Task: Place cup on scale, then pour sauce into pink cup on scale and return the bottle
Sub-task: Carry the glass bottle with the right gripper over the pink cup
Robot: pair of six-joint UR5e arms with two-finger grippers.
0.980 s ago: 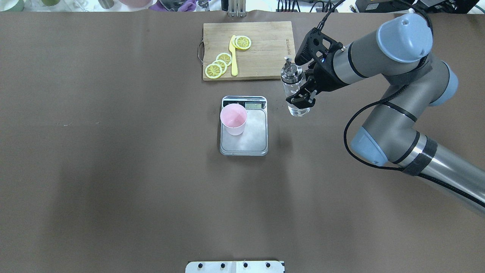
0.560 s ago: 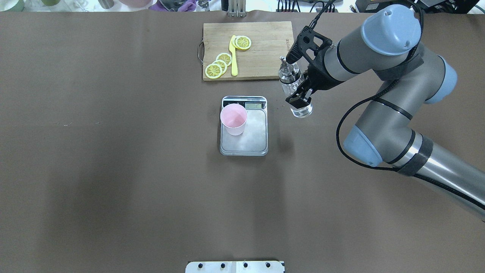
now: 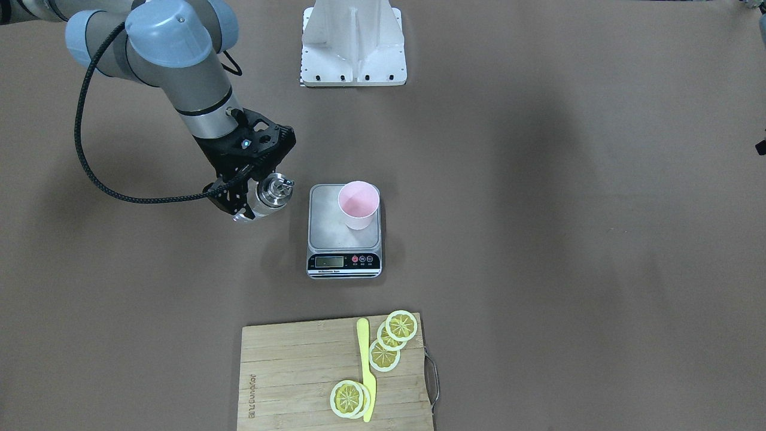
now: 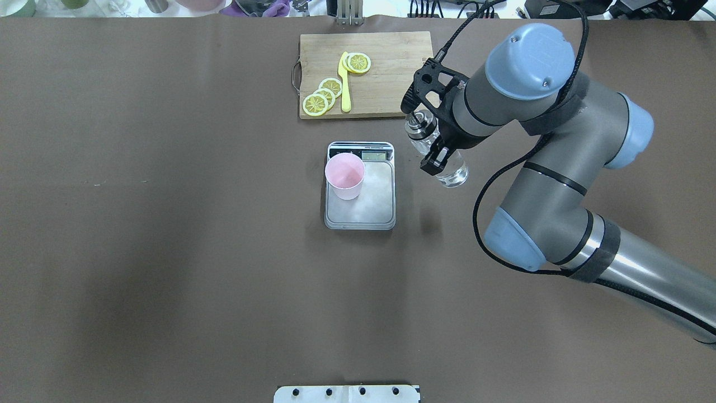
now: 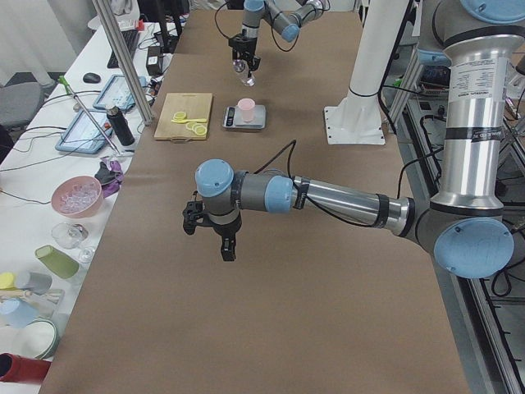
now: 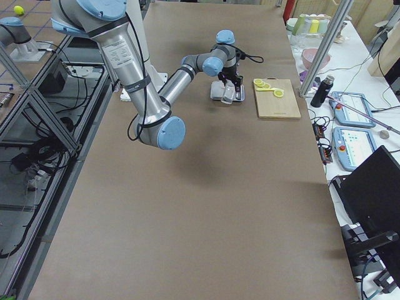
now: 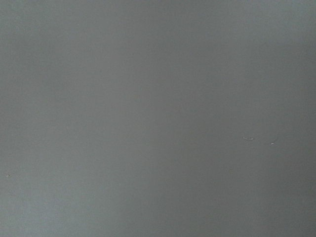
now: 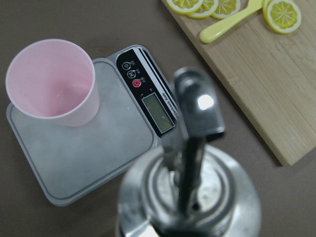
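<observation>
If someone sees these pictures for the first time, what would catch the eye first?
First, the right hand gripping the clear bottle with its shiny metal cap, just beside the scale on the robot's right. Next, the pink cup standing on the scale's platform, near the middle of one side edge. Beyond them, yellow lemon slices lie on the wooden cutting board.

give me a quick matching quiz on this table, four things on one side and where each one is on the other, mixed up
Things:
1. cup
2. bottle
3. yellow knife
4. scale

Places:
a. clamped in the right gripper
b. lying on the cutting board
c. directly on the brown table
d. standing on the scale's platform

Pairs: 1-d, 2-a, 3-b, 4-c
</observation>
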